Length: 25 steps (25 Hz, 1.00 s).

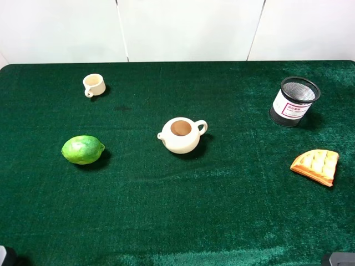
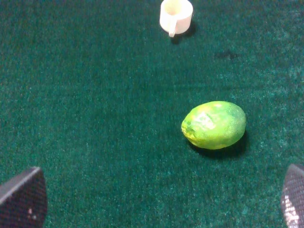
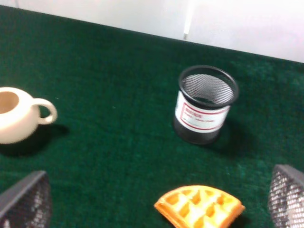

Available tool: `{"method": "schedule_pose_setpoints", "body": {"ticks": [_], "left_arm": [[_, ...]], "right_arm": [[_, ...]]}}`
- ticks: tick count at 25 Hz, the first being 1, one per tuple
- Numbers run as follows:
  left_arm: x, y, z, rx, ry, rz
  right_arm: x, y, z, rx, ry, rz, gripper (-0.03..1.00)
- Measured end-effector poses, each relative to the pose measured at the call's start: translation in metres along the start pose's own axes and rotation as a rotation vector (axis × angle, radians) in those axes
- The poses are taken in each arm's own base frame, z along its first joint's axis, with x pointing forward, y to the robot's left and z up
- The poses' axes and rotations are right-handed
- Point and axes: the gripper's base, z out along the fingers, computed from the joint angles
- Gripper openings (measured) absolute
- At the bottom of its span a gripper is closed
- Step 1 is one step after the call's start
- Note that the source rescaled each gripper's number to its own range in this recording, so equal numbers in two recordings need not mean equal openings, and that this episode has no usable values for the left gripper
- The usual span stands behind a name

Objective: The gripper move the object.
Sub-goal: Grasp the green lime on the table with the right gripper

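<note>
**Risk of knocking the lime away before closing on it**

At the left end effector (image 2: 156, 199): spread wide, holding nothing, poised over bare counter (image 2: 85, 118) short of the lime (image 2: 213, 124). Off-centre to it too, nearer one finger than the other. Likely to clip that glossy, rounded fruit with the near finger on the way down and send it rolling. Might also squeeze it out sideways if closed on the tapered end. Beyond the lime and well apart: cup (image 2: 175, 15), unlikely to be struck. Further out, teapot (image 1: 182, 134) at mid-counter, worth avoiding during any carry. At the right end effector (image 3: 154, 197): likewise apart and empty, near waffle (image 3: 199, 207) and pen holder (image 3: 206, 105), far from the lime.
</note>
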Motion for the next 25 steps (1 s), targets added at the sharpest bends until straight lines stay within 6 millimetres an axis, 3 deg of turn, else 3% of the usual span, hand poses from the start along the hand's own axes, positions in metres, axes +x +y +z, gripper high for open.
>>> {"method": "schedule_pose_setpoints", "body": {"ticks": [9,21,25], "left_arm": [[0.000,0.000,0.000,0.000,0.000,0.000],[0.000,0.000,0.000,0.000,0.000,0.000],[0.000,0.000,0.000,0.000,0.000,0.000]], "right_arm": [[-0.011,0.000,0.006,-0.035,0.002,0.007,1.00],[-0.065,-0.021,0.058,-0.088,0.239,-0.118,1.00],[-0.077,-0.020,0.079,-0.164,0.287,-0.174,1.00]]}}
